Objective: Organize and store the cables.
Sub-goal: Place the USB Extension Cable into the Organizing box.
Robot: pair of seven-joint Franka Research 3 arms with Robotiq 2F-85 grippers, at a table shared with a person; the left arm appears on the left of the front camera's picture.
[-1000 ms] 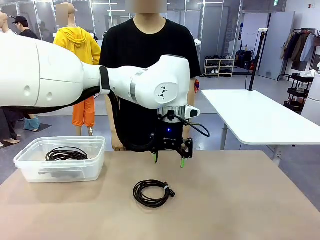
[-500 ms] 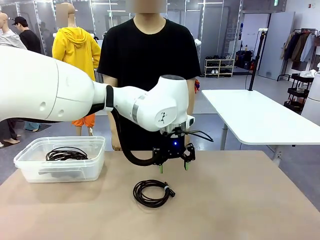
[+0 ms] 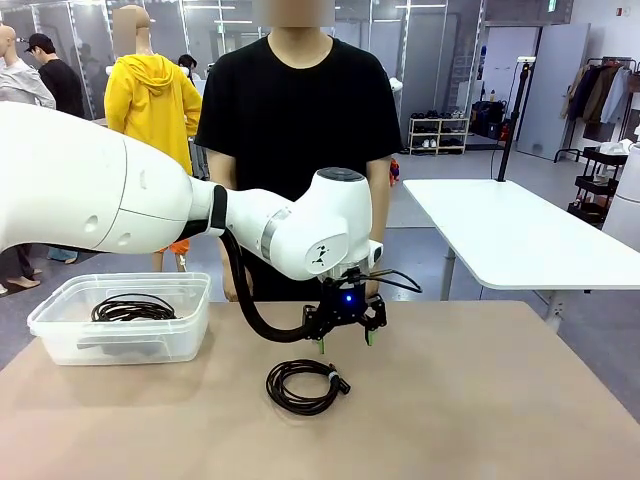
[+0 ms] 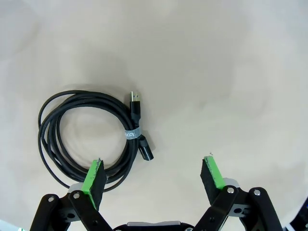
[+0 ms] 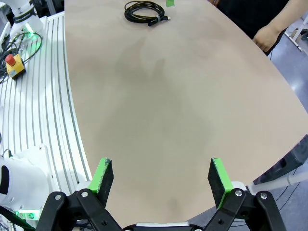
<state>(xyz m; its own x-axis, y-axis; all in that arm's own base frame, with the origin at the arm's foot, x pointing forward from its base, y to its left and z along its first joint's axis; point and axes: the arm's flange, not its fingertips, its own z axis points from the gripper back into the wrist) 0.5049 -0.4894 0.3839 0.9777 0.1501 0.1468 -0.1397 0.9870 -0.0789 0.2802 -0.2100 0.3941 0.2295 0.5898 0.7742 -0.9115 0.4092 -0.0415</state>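
A coiled black cable with a tie and a plug end lies on the tan table near its middle. My left gripper hangs open just above and behind it, a little to its right. In the left wrist view the cable lies left of centre, with one green fingertip over the coil's edge and nothing between the jaws of the left gripper. Another coiled cable rests inside the clear plastic bin. My right gripper is open over bare table, far from the cable.
The clear bin stands at the table's left. A person in a black shirt stands at the far edge, one hand hanging by the table rim. A white table stands beyond on the right.
My left arm has come down and slightly forward, bringing the open gripper lower toward the table beside the cable. The cable has not moved.
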